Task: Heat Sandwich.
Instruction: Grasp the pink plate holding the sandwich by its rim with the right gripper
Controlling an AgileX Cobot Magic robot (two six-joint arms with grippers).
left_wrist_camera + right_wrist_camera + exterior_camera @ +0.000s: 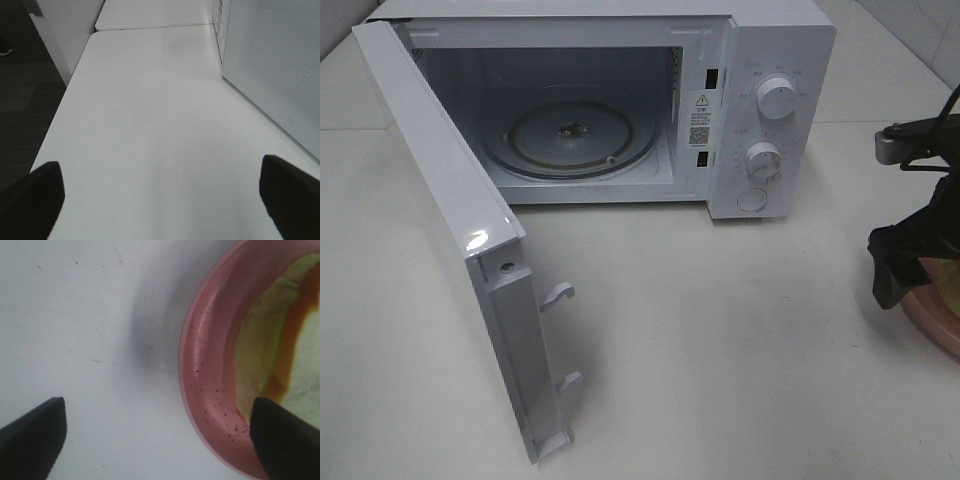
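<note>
The sandwich [265,350], pale yellow-green bread with an orange-red edge, lies on a round pink plate [210,365] at the table's right edge [935,320]. My right gripper [159,439] is open just above the plate's rim, one finger over the bare table and the other over the sandwich side. In the high view the right gripper [905,265] hides most of the sandwich [950,285]. The white microwave [760,110] stands at the back with its door [450,220] swung wide open and its glass turntable [570,135] bare. My left gripper [160,200] is open and empty over the table beside the door [275,65].
The open door juts towards the front left, with two latch hooks [560,293] on its edge. Bare white tabletop [720,350] lies between the microwave and the plate. The table's left edge [65,100] drops to a dark floor.
</note>
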